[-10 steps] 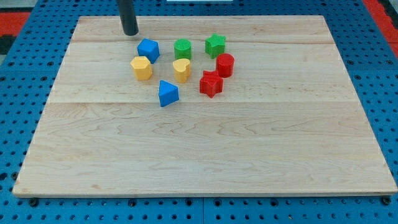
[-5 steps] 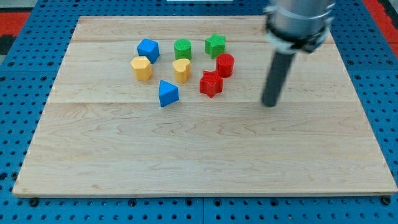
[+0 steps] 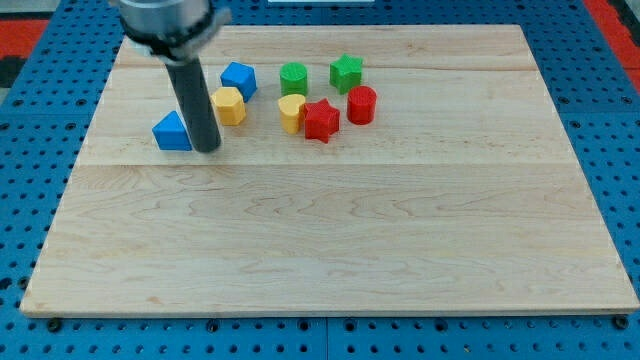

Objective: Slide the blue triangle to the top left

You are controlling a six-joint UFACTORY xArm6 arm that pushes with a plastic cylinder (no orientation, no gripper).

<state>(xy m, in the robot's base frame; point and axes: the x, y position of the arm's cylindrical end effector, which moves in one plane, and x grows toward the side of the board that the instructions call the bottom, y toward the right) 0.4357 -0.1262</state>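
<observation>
The blue triangle (image 3: 173, 132) lies on the wooden board (image 3: 330, 250) at the left, below the top left corner. My tip (image 3: 209, 148) rests on the board just to the right of the triangle, touching or nearly touching its right side. The dark rod rises from the tip to the arm at the view's top left.
A blue block (image 3: 238, 79) and a yellow hexagon (image 3: 228, 105) sit right of the rod. Further right are a green cylinder (image 3: 294, 78), a yellow heart (image 3: 291, 112), a red star (image 3: 321, 120), a red cylinder (image 3: 361, 104) and a green star (image 3: 346, 72).
My tip swept from the board's right to the left. The blue triangle moved left and slightly up. The red star shifted left and up against the yellow heart.
</observation>
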